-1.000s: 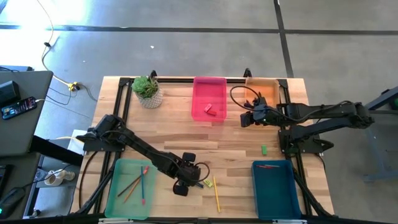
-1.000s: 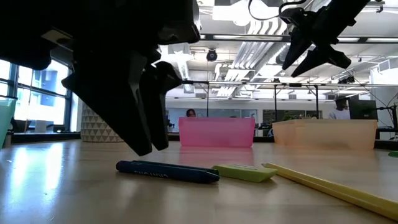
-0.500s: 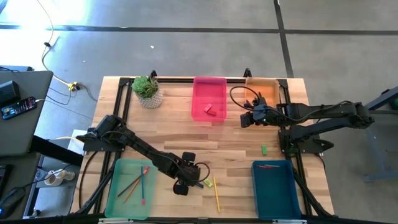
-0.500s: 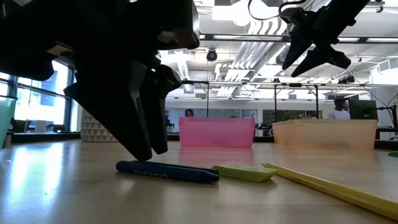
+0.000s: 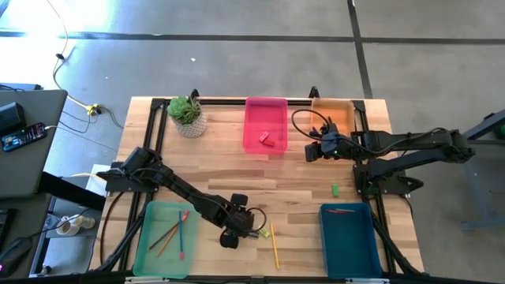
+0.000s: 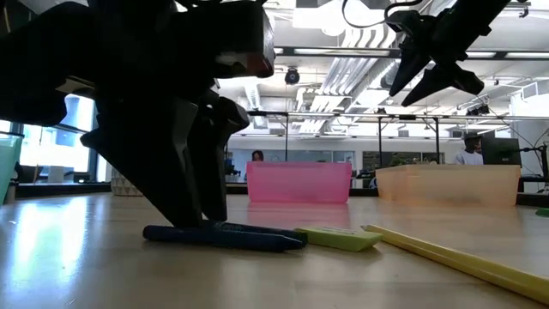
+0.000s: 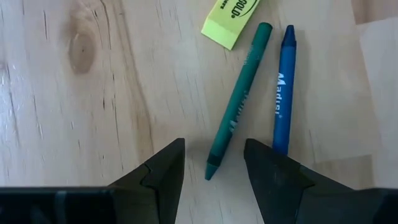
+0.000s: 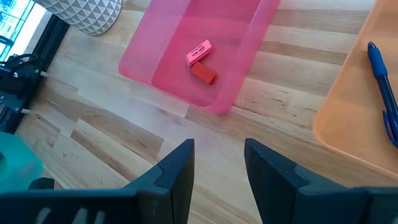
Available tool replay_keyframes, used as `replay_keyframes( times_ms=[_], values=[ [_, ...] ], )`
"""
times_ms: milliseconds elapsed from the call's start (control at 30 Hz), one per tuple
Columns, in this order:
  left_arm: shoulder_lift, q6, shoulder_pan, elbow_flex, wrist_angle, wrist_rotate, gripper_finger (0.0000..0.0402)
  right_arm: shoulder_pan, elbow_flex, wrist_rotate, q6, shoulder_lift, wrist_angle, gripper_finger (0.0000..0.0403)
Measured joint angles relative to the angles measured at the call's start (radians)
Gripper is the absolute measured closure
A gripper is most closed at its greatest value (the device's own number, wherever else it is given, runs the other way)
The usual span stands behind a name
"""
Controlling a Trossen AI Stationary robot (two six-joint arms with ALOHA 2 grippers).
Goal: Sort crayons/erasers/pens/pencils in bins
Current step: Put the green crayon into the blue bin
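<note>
The left gripper is lowered to the worktop near its front edge, its fingers spread to either side of the lower tip of a green crayon, which lies flat and is not pinched. Just beside it a blue crayon lies almost parallel, and a yellow eraser is seen just beyond their far ends. A yellow pencil lies on the worktop to the right of these. To the left, the light green bin holds several pencils. The right gripper is held above the far part of the worktop, its fingers spread and empty, between the pink bin, which holds two erasers, and the orange bin, where a blue pen lies. A small green eraser lies on the worktop to the right, and the teal bin holds a red crayon.
</note>
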Motion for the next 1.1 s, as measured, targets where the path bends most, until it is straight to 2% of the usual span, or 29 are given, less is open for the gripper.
replay_keyframes(
  times_ms=[167, 400, 467, 633, 767, 1100],
  values=[
    [0.0, 0.007, 0.003, -0.002, 0.003, 0.004, 0.0272, 0.0, 0.0, 0.0, 0.0, 0.0, 0.0, 0.027],
    [0.0, 0.019, 0.002, -0.008, 0.016, 0.008, 0.0375, 0.0, 0.0, -0.003, -0.021, -0.003, 0.0, 0.027],
    [0.0, 0.019, 0.002, -0.008, 0.015, 0.004, 0.0392, 0.0, 0.008, -0.01, -0.038, -0.003, -0.005, 0.027],
    [0.0, 0.027, 0.003, -0.007, 0.002, 0.0, 0.0386, 0.0, 0.051, -0.012, -0.101, -0.003, -0.007, 0.027],
    [-0.001, 0.027, 0.004, -0.007, -0.015, 0.002, 0.0397, 0.0, 0.091, -0.032, -0.152, -0.003, -0.022, 0.027],
    [-0.043, 0.028, 0.008, -0.014, -0.07, 0.006, 0.0398, 0.0, 0.139, -0.163, -0.345, -0.003, -0.101, 0.027]
  ],
)
